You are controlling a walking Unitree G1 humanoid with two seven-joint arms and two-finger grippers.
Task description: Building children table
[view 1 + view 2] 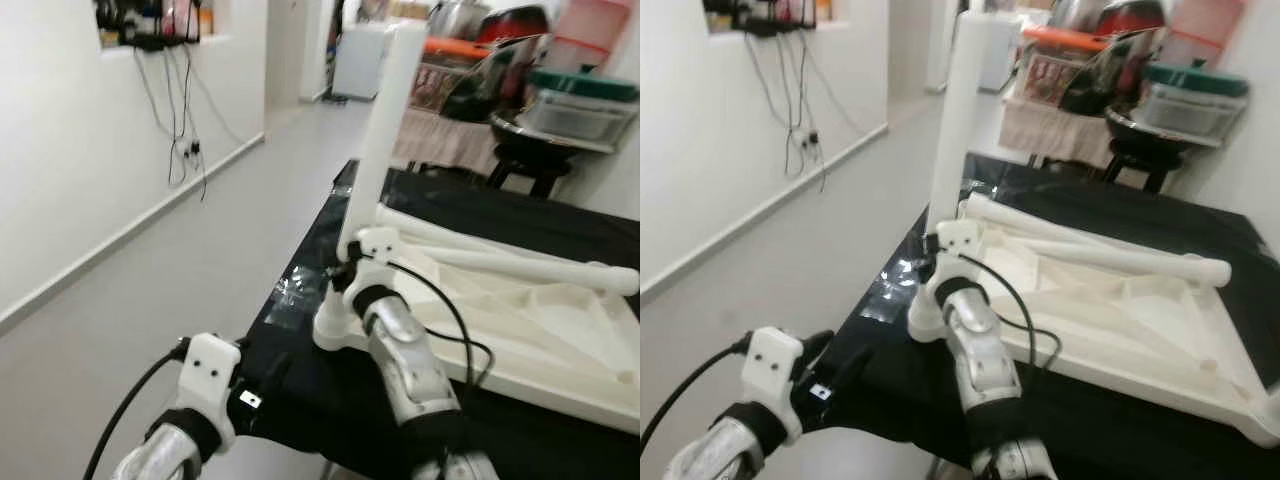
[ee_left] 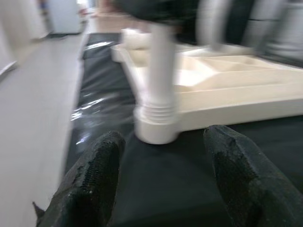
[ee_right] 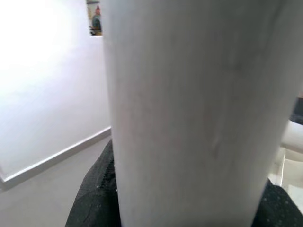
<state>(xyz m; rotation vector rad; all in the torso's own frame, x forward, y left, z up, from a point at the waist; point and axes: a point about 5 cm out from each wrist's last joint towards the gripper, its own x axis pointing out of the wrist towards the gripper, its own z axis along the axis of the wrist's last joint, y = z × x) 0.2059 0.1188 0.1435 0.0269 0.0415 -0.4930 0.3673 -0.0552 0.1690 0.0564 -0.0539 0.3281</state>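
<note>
An upturned cream children's table top (image 1: 540, 330) lies on a black-covered table (image 1: 330, 400). A white table leg (image 1: 385, 130) stands upright in the socket at the top's near left corner (image 2: 156, 130). My right gripper (image 1: 345, 270) is shut on the lower part of this leg, with black fingers (image 3: 94, 189) on both sides of the tube. My left gripper (image 2: 165, 137) is open, low at the front edge of the table, a short way in front of the leg's ribbed base and apart from it. Two more loose legs (image 1: 520, 262) lie across the table top.
A white wall with hanging cables (image 1: 185, 120) runs along the left, with grey floor (image 1: 200, 250) between it and the table. A cluttered stand with pots and bins (image 1: 560, 100) is at the back right. A white appliance (image 1: 355, 60) stands down the corridor.
</note>
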